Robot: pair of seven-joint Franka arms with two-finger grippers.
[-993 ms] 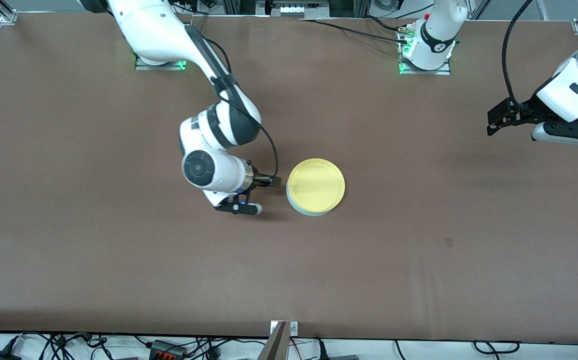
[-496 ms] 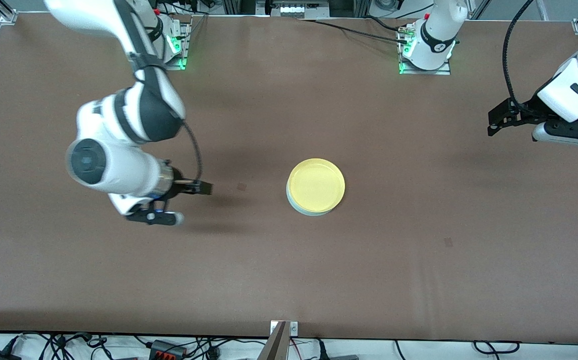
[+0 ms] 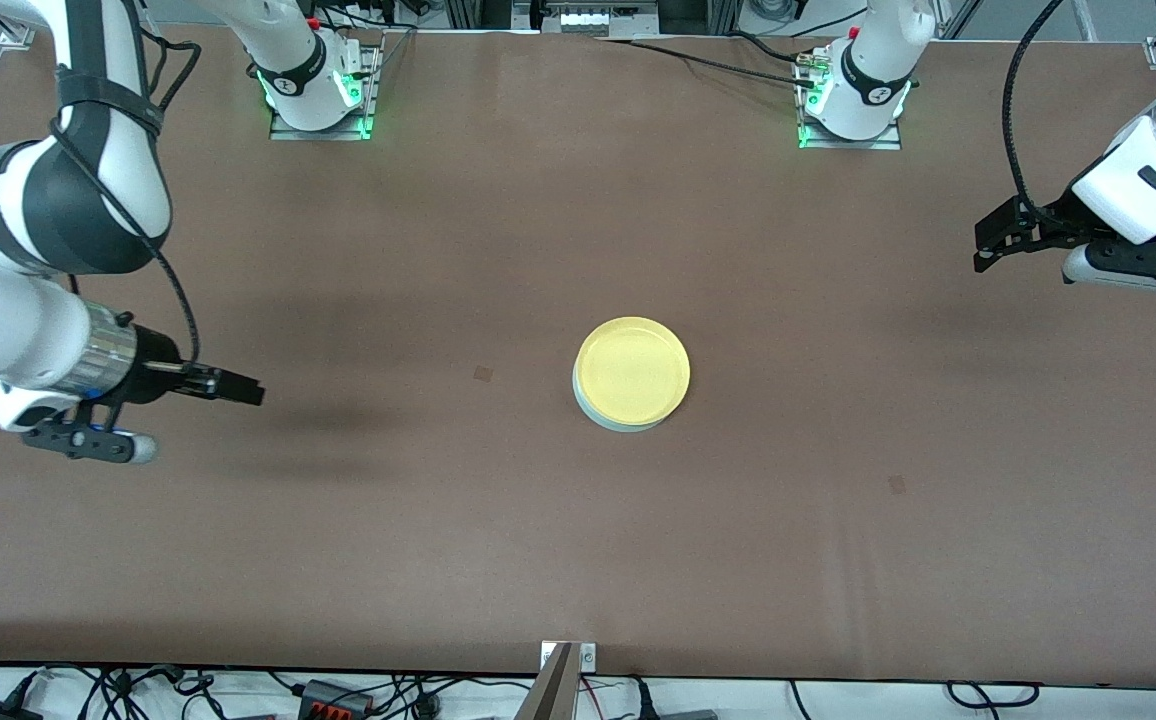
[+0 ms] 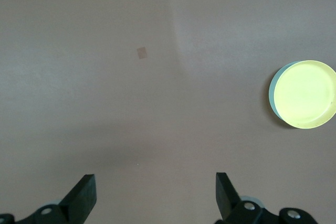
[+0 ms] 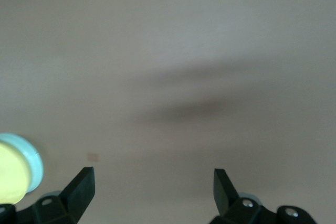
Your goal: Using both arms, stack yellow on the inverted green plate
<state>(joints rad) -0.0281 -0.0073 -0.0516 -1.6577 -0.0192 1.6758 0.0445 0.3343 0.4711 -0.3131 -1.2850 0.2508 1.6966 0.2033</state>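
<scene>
Front view — yellow plate (image 3: pixel 632 368) sitting rim-up on the inverted green plate (image 3: pixel 606 419) mid-table, right gripper (image 3: pixel 238 390) hanging fingers apart over the right arm's end, left gripper (image 3: pixel 993 243) waiting, fingers spread — over the left arm's end.

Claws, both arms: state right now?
Left claw: open, holding nothing, over bare table at the left arm's end.
Right claw: open, holding nothing, over bare table at the right arm's end.
</scene>
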